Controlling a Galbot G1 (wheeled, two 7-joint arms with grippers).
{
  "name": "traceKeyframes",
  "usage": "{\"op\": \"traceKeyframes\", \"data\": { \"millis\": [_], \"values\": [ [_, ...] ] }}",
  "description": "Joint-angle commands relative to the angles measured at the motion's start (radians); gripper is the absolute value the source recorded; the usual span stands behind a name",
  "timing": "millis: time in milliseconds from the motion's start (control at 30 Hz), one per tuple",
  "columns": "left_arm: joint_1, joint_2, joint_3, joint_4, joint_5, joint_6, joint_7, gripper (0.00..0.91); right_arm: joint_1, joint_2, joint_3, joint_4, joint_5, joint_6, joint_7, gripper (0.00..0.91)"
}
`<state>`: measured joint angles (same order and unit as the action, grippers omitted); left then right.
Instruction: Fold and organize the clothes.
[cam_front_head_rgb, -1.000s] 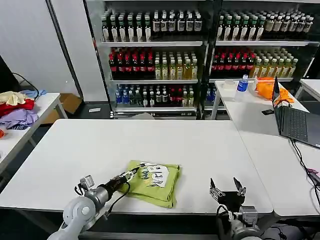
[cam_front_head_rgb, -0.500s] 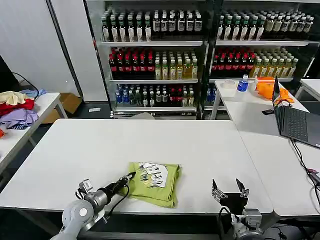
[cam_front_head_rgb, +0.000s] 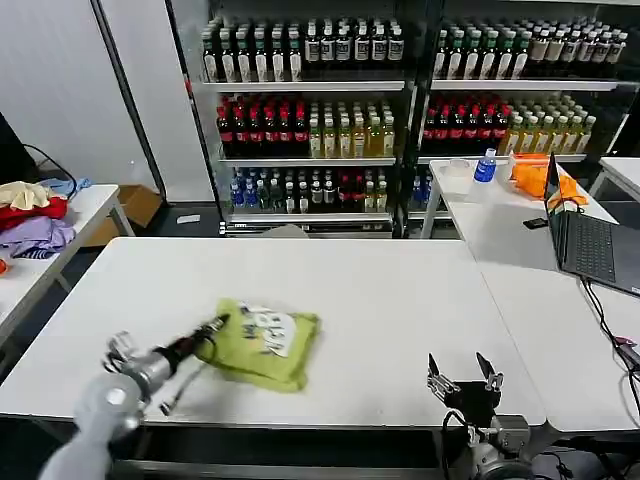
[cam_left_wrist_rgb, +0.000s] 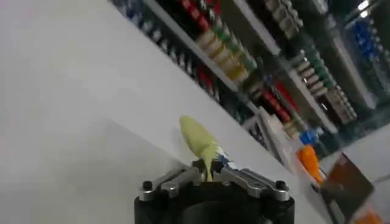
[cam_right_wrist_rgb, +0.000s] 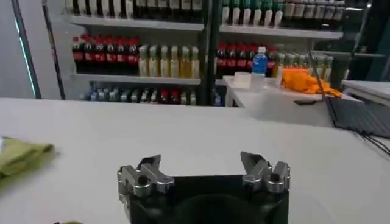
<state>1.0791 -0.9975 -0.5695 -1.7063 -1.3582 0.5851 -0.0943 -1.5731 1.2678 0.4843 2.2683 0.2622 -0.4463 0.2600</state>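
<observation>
Dragged toward the tabletop's left edge since the earlier frame, the folded T-shirt lies near the front edge, its left end clenched in the left gripper, while the released right gripper waits well apart at the front right.
</observation>
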Motion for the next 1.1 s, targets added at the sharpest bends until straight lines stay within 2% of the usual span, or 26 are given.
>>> {"op": "traceKeyframes", "data": {
  "millis": [33,100,200,233,300,333,367,433,467,533,633,733,867,967,1100],
  "values": [
    [-0.149,0.34,-0.244,0.029,0.152,-0.005,0.008,0.02,0.024,-0.002,-0.011,0.004,0.01,0.002,0.0,0.907],
    [-0.165,0.397,-0.248,-0.017,0.214,-0.006,0.02,0.02,0.028,0.004,-0.02,0.002,0.009,0.003,0.0,0.907],
    [-0.118,0.407,-0.187,-0.16,0.317,-0.006,0.02,0.02,0.036,0.01,-0.028,-0.013,0.004,0.01,-0.003,0.907],
    [-0.069,0.372,-0.136,-0.243,0.417,-0.007,0.019,0.02,0.042,0.013,-0.031,-0.017,0.003,0.01,-0.003,0.907],
    [0.008,0.318,-0.067,-0.292,0.519,-0.009,0.016,0.02,0.051,0.024,-0.037,-0.037,-0.004,0.016,-0.005,0.907],
    [0.047,0.268,0.074,-0.327,0.664,-0.02,0.014,0.02,0.052,0.028,-0.039,-0.042,-0.005,0.019,-0.005,0.907],
    [0.091,0.231,0.164,-0.314,0.763,-0.078,0.018,0.02,0.052,0.033,-0.042,-0.048,-0.01,0.021,-0.005,0.907],
    [0.114,0.157,0.328,-0.218,1.06,-0.154,0.016,0.02,0.045,0.039,-0.044,-0.058,-0.019,0.034,-0.008,0.907],
    [0.108,0.133,0.405,-0.148,1.147,-0.178,0.009,0.02,0.039,0.041,-0.045,-0.061,-0.023,0.038,-0.009,0.907],
    [0.075,0.056,0.476,-0.026,1.259,-0.226,-0.024,0.02,0.027,0.04,-0.044,-0.063,-0.03,0.046,-0.011,0.907],
    [0.053,-0.008,0.513,-0.028,1.303,-0.219,-0.044,0.02,0.01,0.034,-0.034,-0.057,-0.032,0.053,-0.012,0.907],
    [0.042,-0.024,0.545,-0.151,1.299,-0.181,-0.043,0.02,0.002,0.03,-0.025,-0.049,-0.031,0.055,-0.012,0.907],
    [-0.007,-0.043,0.599,-0.213,1.21,-0.118,-0.04,0.02,-0.006,0.028,-0.019,-0.041,-0.03,0.056,-0.012,0.907],
    [-0.1,-0.091,0.651,-0.146,1.107,-0.088,-0.048,0.02,-0.015,0.023,-0.017,-0.04,-0.031,0.063,-0.013,0.907],
    [-0.213,-0.199,0.674,-0.008,0.919,-0.043,-0.113,0.02,-0.023,0.009,-0.01,-0.035,-0.029,0.07,-0.014,0.907]
  ]
}}
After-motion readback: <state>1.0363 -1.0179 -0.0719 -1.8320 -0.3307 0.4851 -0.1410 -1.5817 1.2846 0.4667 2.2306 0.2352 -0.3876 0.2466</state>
